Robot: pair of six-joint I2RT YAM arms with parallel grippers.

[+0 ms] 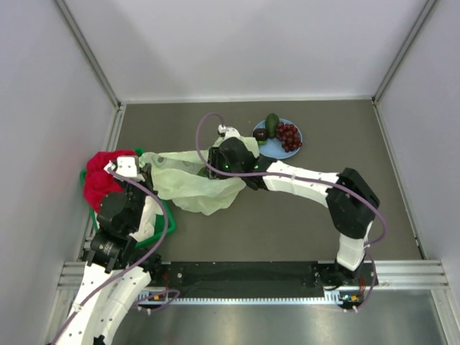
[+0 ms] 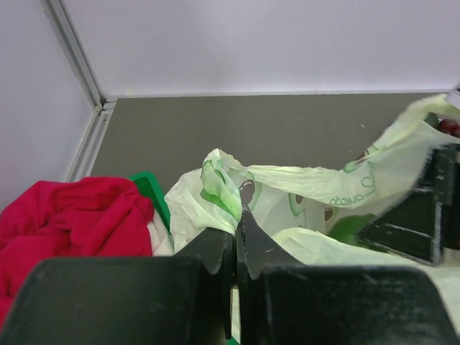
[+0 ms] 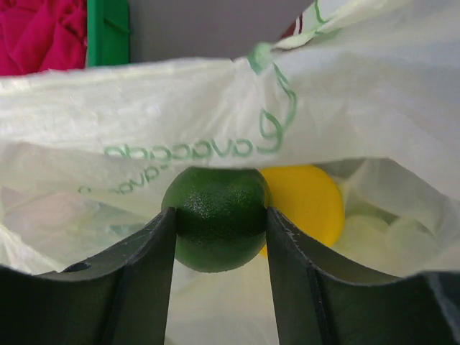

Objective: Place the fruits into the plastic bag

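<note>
The pale yellow-green plastic bag [image 1: 194,188] lies crumpled left of the table's centre. My left gripper [image 2: 237,219] is shut on a bunched edge of the bag [image 2: 223,180] and holds it up. In the right wrist view my right gripper [image 3: 220,215] is at the bag's mouth, its fingers shut on a round dark green fruit [image 3: 218,230]. A yellow citrus [image 3: 305,201] rests inside the bag [image 3: 215,108] just behind it. On the blue plate [image 1: 273,152] lie a green avocado-like fruit [image 1: 272,123], a dark red grape bunch [image 1: 288,134] and a small dark fruit [image 1: 260,134].
A red cloth [image 1: 100,176] is heaped in a green bin [image 1: 167,215] at the left, close under my left arm. White walls with metal rails enclose the table on the left, far and right sides.
</note>
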